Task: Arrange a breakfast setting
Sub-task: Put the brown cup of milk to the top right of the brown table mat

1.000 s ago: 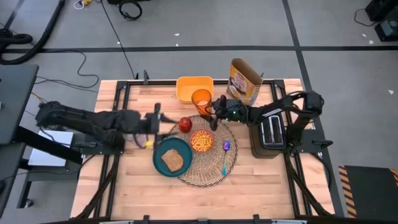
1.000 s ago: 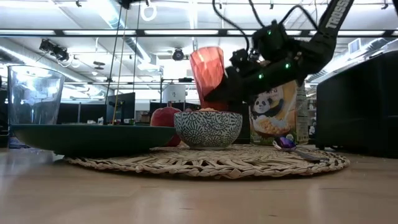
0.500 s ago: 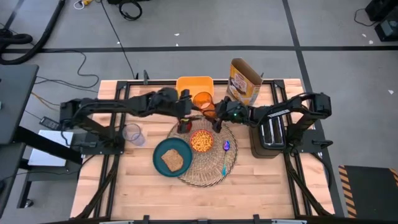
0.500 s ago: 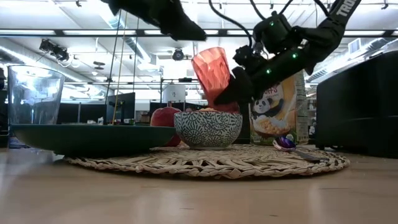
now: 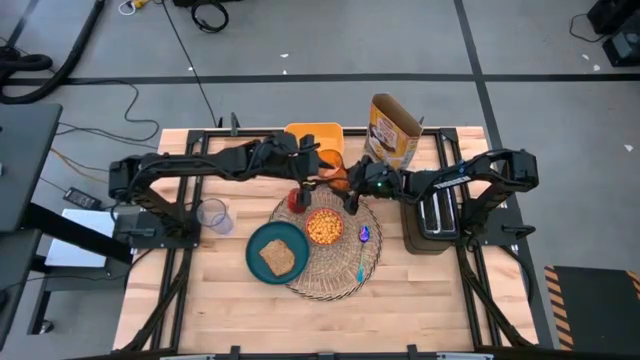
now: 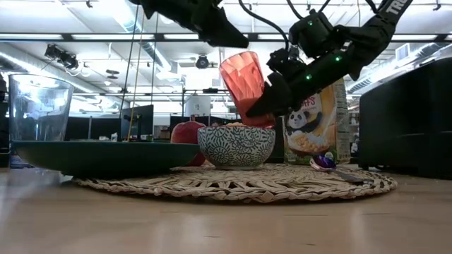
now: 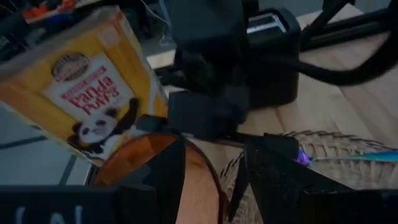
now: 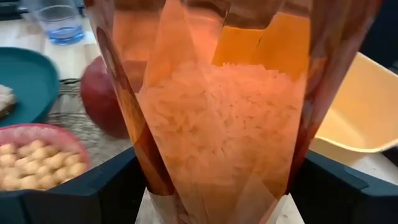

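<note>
The right gripper (image 6: 265, 106) pinches the orange cup (image 6: 247, 86), tilted in the air behind the pink bowl (image 6: 236, 146), over the mat's far edge. The left gripper (image 5: 303, 165) reaches over its rim, fingers (image 7: 171, 177) straddling one wall, not visibly clamped. This looks like a handover; next, the left must close firmly before the right lets go.

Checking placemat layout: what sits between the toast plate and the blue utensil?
The pink bowl of cereal, on the woven placemat, between teal plate and utensil; high view.

Overhead straight down on whole table, low level across it, wrists close, all sharing orange cup (image 5: 327, 165).
</note>
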